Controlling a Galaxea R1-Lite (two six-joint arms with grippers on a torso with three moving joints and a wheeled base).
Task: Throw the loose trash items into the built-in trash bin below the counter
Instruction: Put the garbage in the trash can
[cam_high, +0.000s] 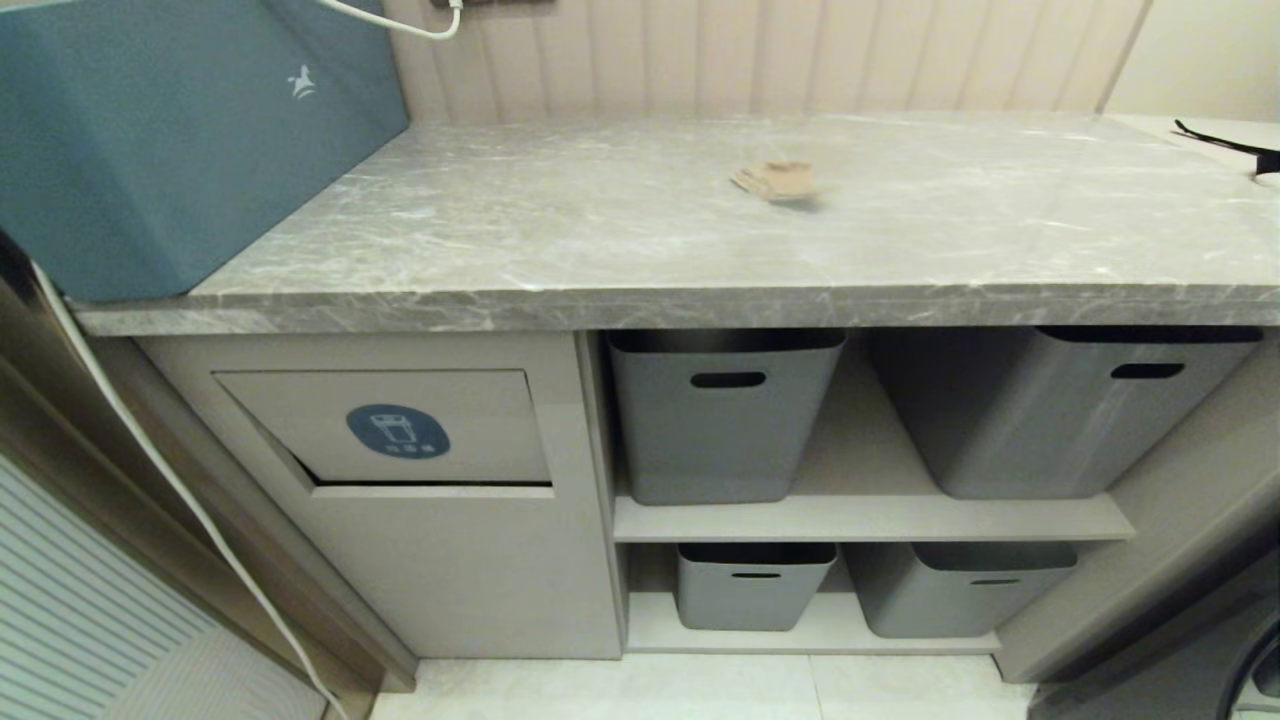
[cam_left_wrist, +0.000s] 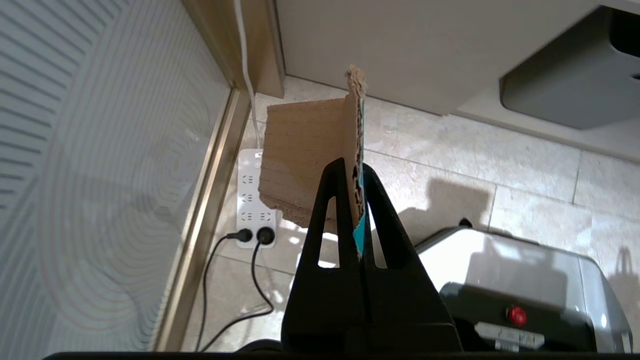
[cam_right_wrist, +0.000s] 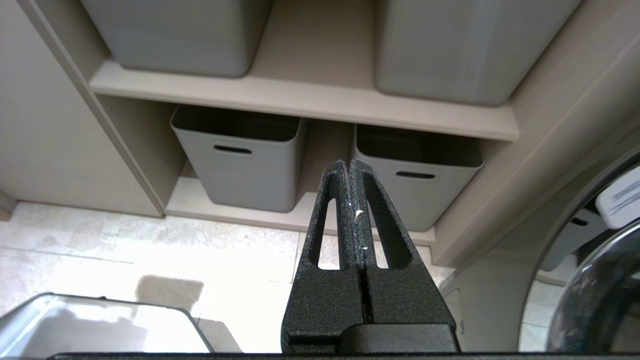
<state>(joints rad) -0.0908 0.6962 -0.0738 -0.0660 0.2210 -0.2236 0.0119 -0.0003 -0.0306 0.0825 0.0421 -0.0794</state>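
Here the grey marble table (cam_high: 600, 230) runs long, with white lines in it and a thick front edge. Behind it is a wall of pale upright panels, and the floor below is pale tile.

A torn brown cardboard scrap (cam_high: 778, 181) lies alone on the table, near the back edge and a bit right of the middle. A big teal-blue box (cam_high: 170, 140) sits on the left end of the table, right up to the front edge. A black strap (cam_high: 1235, 148) lies at the far right end, near the back corner.

Under the table on the left is the beige trash bin front (cam_high: 400, 440). Its flap has a blue oval sticker (cam_high: 398, 431) with a white bin picture. To the right of it are two shelves with four grey baskets (cam_high: 725, 415), two up and two down. A white cord (cam_high: 150, 450) hangs down the left side.

The left hand (cam_left_wrist: 358, 172) is low by the floor, not above the table. It is closed tight on a tan card piece (cam_left_wrist: 305, 160) with a teal side, which stands upright between its fingers. A white power strip (cam_left_wrist: 254, 200) lies on the floor beyond it.

The right hand (cam_right_wrist: 349, 167) is closed with nothing in it. It hangs low in front of the bottom baskets.
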